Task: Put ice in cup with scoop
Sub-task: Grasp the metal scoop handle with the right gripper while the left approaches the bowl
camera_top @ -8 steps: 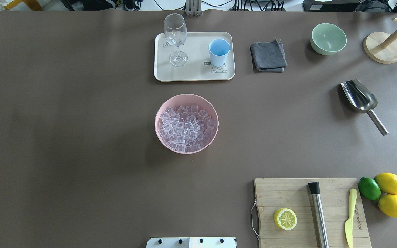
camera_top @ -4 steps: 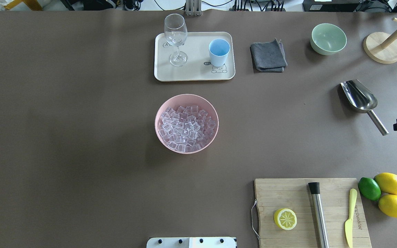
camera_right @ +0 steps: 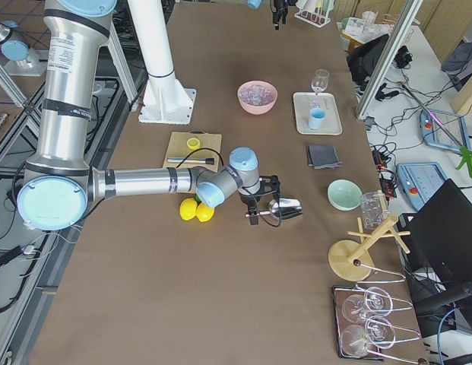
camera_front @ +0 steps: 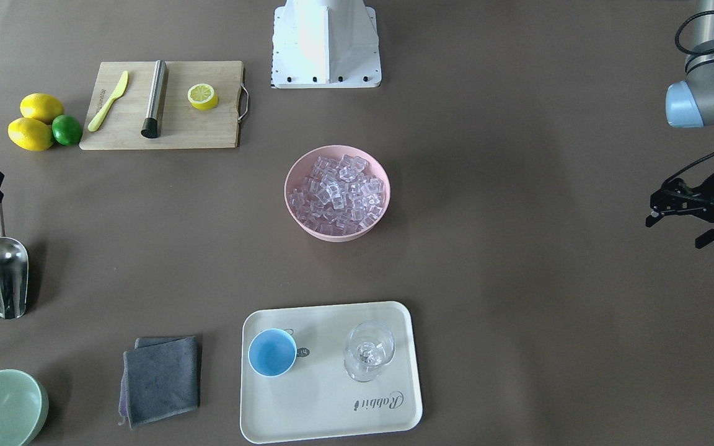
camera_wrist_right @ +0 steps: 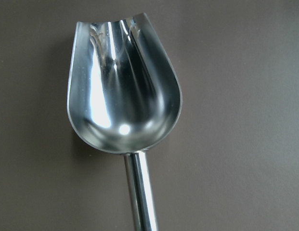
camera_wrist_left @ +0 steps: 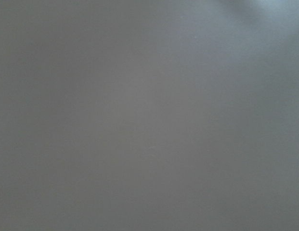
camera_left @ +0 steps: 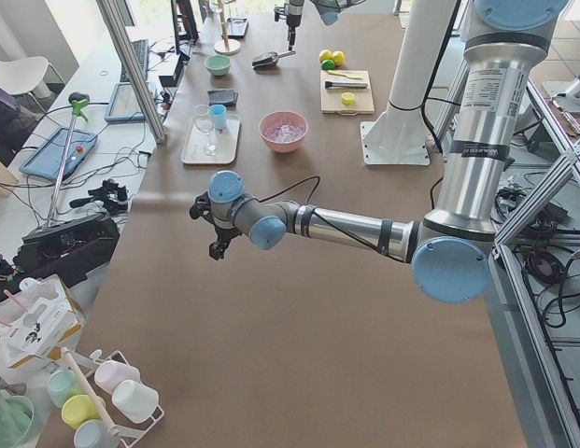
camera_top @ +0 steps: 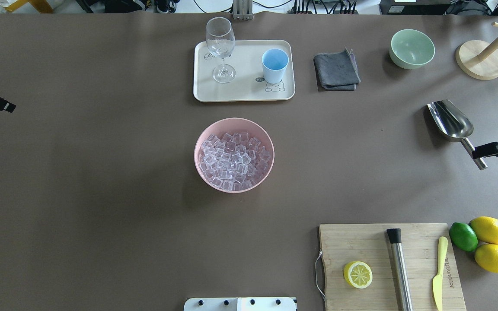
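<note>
The steel scoop (camera_top: pixel 452 121) lies on the table at the far right, trough toward the back; the right wrist view shows it (camera_wrist_right: pixel 123 96) empty. My right gripper (camera_top: pixel 492 128) hovers over the end of its handle, jaws open, touching nothing. The ice (camera_top: pixel 234 157) fills a pink bowl (camera_top: pixel 197 147) at the table's middle. The light-blue cup (camera_top: pixel 275 65) stands empty on a cream tray (camera_top: pixel 244 93) behind the bowl. My left gripper (camera_front: pixel 674 234) is open and empty at the far left edge, well away from all of these.
A wine glass (camera_top: pixel 221 43) shares the tray. A grey cloth (camera_top: pixel 336 69), a green bowl (camera_top: pixel 411 48) and a wooden stand (camera_top: pixel 480 60) sit at the back right. A cutting board (camera_top: pixel 361 242) with muddler, knife and half lemon lies front right, beside whole citrus.
Both grippers have come into the overhead view from its side edges. The right one moved in over the scoop's handle end; the left one edged in at the far left.
</note>
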